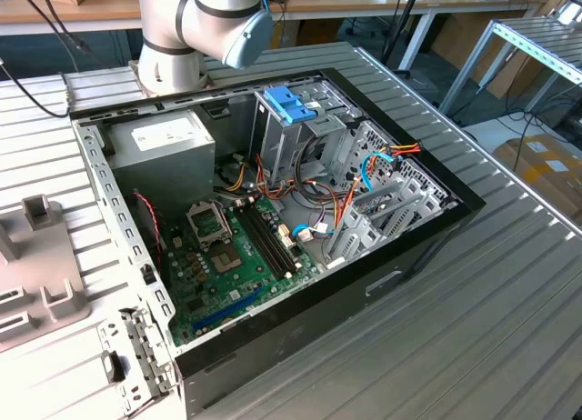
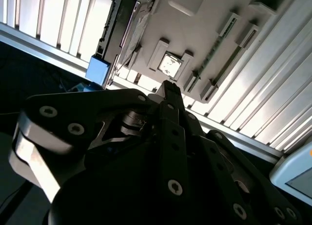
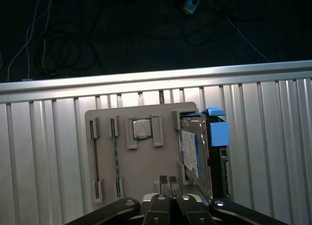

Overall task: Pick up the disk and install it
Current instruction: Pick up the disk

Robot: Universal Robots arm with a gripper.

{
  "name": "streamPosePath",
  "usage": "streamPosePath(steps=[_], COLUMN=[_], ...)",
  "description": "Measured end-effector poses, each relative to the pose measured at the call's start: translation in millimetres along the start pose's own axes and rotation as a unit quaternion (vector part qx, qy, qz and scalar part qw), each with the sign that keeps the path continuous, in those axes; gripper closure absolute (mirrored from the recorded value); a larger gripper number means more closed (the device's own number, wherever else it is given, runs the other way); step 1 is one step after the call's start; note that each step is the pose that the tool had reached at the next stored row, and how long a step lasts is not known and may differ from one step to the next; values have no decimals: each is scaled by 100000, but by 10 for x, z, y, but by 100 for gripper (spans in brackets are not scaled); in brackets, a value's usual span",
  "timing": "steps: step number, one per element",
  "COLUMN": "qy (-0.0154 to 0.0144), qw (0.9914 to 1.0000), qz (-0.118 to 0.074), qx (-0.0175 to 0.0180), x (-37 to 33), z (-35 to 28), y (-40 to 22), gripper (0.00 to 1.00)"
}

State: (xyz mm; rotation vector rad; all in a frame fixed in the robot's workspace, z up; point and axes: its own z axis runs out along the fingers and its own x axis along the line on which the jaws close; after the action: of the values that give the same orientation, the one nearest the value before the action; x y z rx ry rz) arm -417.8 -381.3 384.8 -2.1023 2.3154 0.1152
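The disk (image 3: 191, 148) stands on edge in a slot of a grey parts tray (image 3: 146, 161). It has a dark metal body with a light-blue end tab (image 3: 219, 133). In the second wrist view the disk (image 2: 122, 32) and its blue tab (image 2: 99, 69) sit at the tray's end. My gripper (image 3: 169, 182) hovers above the tray with its fingers pressed together and nothing between them, a short way to the side of the disk. The same shut gripper (image 2: 167, 87) points at the tray. The open computer case (image 1: 409, 247) lies on the table in the exterior view.
A square chip (image 3: 142, 128) and two long slots sit in the tray beside the disk. Inside the case are a power supply (image 1: 164, 147), a motherboard (image 1: 227, 256), loose cables and a metal drive cage topped by a blue bracket (image 1: 289, 102). The tray (image 1: 36, 256) lies at the exterior view's left.
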Motion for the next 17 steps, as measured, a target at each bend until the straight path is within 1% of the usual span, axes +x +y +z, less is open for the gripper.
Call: streamPosePath(steps=[1, 12, 14, 15, 17], qy=[-91, -184, -199, -208, -221], qw=[100000, 100000, 100000, 100000, 100000], qz=[-7, -9, -9, -10, -10], qx=[-6, -16, -19, -18, -22], x=[0, 0, 0, 0, 0], z=[0, 0, 0, 0, 0], y=[0, 0, 0, 0, 0], gripper=[89, 89, 76, 76, 64])
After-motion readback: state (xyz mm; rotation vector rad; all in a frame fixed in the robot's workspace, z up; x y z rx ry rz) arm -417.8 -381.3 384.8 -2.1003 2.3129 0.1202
